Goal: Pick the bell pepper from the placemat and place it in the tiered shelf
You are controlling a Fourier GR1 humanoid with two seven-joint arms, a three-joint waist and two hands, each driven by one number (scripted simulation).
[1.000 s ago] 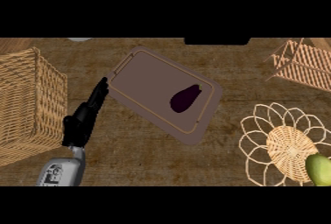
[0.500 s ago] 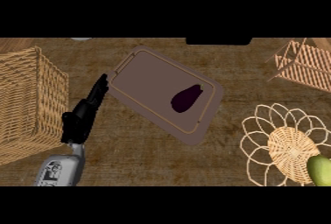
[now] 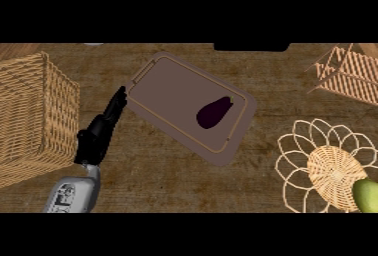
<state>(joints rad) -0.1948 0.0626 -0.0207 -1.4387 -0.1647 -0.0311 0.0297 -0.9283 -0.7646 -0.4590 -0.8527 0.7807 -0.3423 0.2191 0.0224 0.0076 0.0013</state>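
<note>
Brown wooden desk [image 3: 170, 185] from above, wicker on both sides.
Large wicker basket [image 3: 33, 115] at left; mauve placemat [image 3: 170, 95] mid-desk; tiered shelf [image 3: 347, 72] top right; left hand [image 3: 103, 127] straight-fingered, holding nothing, just beside placemat's left edge; dark purple vegetable [image 3: 214, 112] lying on placemat, well apart from shelf.

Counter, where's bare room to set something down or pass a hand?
Bare wood lies below the placemat, between the left hand and the round woven stand, and between its right edge and the tiered shelf. It is tight on the left, where the hand sits between wicker basket and placemat.
</note>
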